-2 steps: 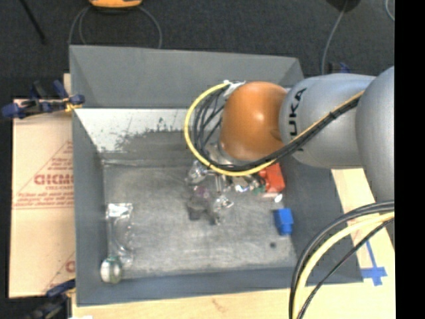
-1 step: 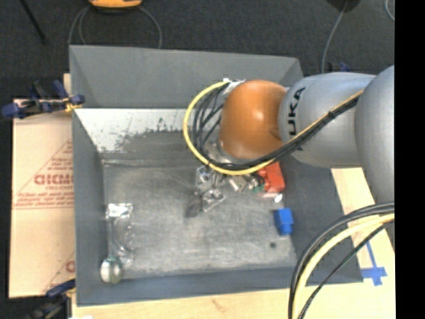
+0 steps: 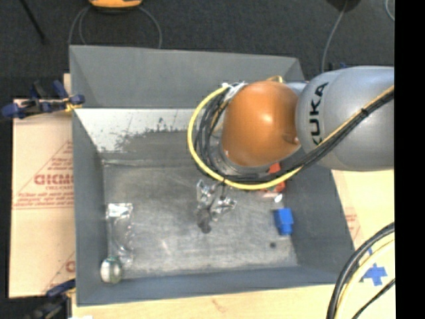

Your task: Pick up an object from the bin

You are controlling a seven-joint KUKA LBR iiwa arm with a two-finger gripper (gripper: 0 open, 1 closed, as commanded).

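My gripper (image 3: 211, 212) hangs below the orange wrist cover over the middle of the bin floor, its metal fingers reaching down toward bare floor. Nothing shows between them. A small blue block (image 3: 283, 221) lies on the floor to the gripper's right, apart from it. Just above that block a small orange and white piece (image 3: 277, 189) peeks out from under the arm. Far to the left lies a clear crinkled plastic thing (image 3: 120, 228) with a round metallic end (image 3: 111, 270) in the near left corner.
The arm with its orange cover and yellow cable loop covers the back right part of the bin. The sloped back wall rises behind the gripper.
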